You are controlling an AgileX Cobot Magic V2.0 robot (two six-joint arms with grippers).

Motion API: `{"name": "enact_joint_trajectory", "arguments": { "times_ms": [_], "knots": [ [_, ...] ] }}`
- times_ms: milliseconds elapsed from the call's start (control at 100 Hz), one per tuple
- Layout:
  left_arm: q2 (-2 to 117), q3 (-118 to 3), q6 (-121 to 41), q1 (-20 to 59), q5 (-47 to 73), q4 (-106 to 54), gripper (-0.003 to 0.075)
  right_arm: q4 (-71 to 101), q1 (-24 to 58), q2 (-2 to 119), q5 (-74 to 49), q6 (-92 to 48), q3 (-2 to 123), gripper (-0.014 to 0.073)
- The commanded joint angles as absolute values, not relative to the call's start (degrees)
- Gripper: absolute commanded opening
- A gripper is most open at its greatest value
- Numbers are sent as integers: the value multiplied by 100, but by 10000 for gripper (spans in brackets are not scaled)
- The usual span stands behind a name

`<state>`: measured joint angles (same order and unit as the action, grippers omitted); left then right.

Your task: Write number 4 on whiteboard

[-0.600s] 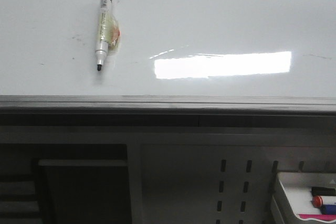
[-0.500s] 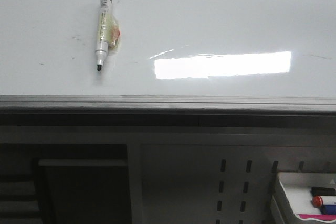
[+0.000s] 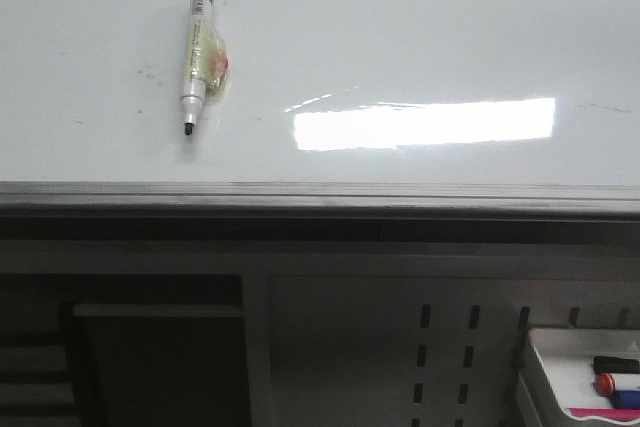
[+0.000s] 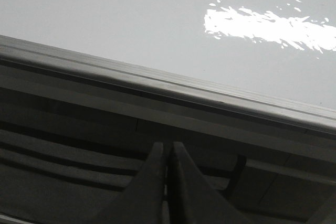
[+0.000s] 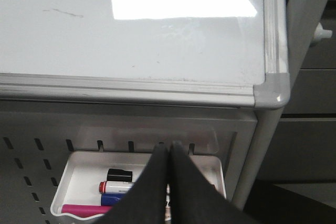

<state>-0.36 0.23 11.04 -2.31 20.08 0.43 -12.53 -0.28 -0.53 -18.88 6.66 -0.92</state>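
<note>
Nothing has shifted: marker [image 3: 199, 52] lies on the whiteboard [image 3: 420, 37], tray [image 3: 560, 367] cut off, left gripper [image 4: 168, 153] and right gripper [image 5: 168, 153] pressed together.

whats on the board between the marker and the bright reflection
Nothing: in the front view, bare whiteboard lies between the marker and the light reflection.

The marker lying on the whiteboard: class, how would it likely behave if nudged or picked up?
The marker looks like a slim, round, rigid barrel, so it would probably roll sideways on the glossy whiteboard. The lumpy tape around its middle may check that roll. It is probably light, and its tip is uncapped.
</note>
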Motion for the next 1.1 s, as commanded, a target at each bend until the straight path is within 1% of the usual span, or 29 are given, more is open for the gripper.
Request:
{"name": "enact_joint_trajectory", "arguments": {
  "times_ms": [0,300,390,470,500,590,650,720,820,980,1020,1090],
  "knots": [
    [-177,222,1114,-250,1774,-30,-20,-1246,-33,-141,-1768,646,-197,-50],
    [-177,222,1114,-250,1750,78,-20,-1246,-33,-141,-1768,646,-197,-50],
    [-177,222,1114,-250,1680,-30,-20,-1257,-33,-141,-1429,646,-197,-50],
    [-177,222,1126,-250,1452,-906,-20,-1184,-33,-141,-572,646,-197,-50],
    [-177,222,1153,-250,1348,-1627,-20,-1064,-33,-141,-267,675,-197,-50],
    [-177,222,1153,-250,1190,-3682,-20,-231,-33,-141,653,840,-197,-50],
    [-177,222,1153,-250,1176,-4439,-20,572,-33,-141,933,1064,-197,-50],
    [-177,222,1153,-250,1118,-4853,-20,1278,-33,-141,712,1095,-197,-50],
    [-177,222,1153,-250,1109,-4929,-20,1508,-33,-141,269,1095,-197,-50],
    [-177,156,1127,-250,1061,-4997,-20,1862,-33,-141,195,1095,-44,-50],
    [-177,77,968,-250,1061,-4988,-20,1848,-33,-130,0,1095,101,-50],
    [-167,-134,369,-250,1014,-4969,-20,1716,-33,-38,-689,999,448,-50]
  ]
}}
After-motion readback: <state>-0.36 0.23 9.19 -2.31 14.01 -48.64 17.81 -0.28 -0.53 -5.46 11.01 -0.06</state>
